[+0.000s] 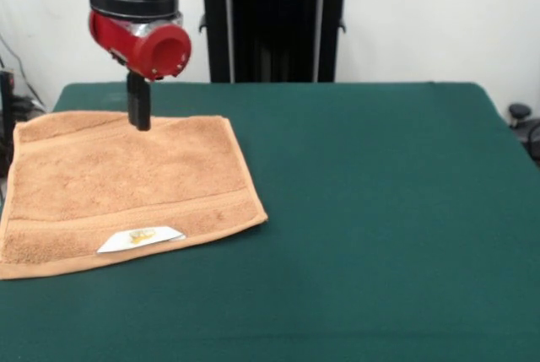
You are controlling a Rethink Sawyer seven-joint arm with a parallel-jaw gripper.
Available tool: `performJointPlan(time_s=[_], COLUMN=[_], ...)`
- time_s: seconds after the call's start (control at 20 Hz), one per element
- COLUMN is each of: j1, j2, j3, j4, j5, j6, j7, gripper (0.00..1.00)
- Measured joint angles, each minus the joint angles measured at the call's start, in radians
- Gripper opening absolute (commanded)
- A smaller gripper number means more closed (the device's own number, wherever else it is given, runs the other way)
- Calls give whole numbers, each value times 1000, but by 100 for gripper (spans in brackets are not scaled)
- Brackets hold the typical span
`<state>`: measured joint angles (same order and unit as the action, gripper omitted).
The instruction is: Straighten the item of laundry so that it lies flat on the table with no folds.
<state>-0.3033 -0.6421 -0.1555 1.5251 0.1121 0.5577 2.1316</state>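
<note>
The green counter [380, 210] is seen first, wide and mostly bare. The towel [126, 185] is spread out on the counter's left side as seen from the front, and it looks almost flat, with its white label [141, 238] at the near edge. The end effector [139, 121] is held well above the towel's far edge. It is closed. If any bump is left, the edge should be pulled slowly and kept low.
</note>
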Motion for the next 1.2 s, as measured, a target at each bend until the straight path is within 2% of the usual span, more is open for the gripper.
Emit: performJointPlan(time_s=[0.55, 1.2], j1=[40, 31], j2=[8, 51], j3=[34, 107], j4=[26, 58], j5=[-6, -6], j6=[-1, -66], j7=[0, 0], gripper=[0, 0])
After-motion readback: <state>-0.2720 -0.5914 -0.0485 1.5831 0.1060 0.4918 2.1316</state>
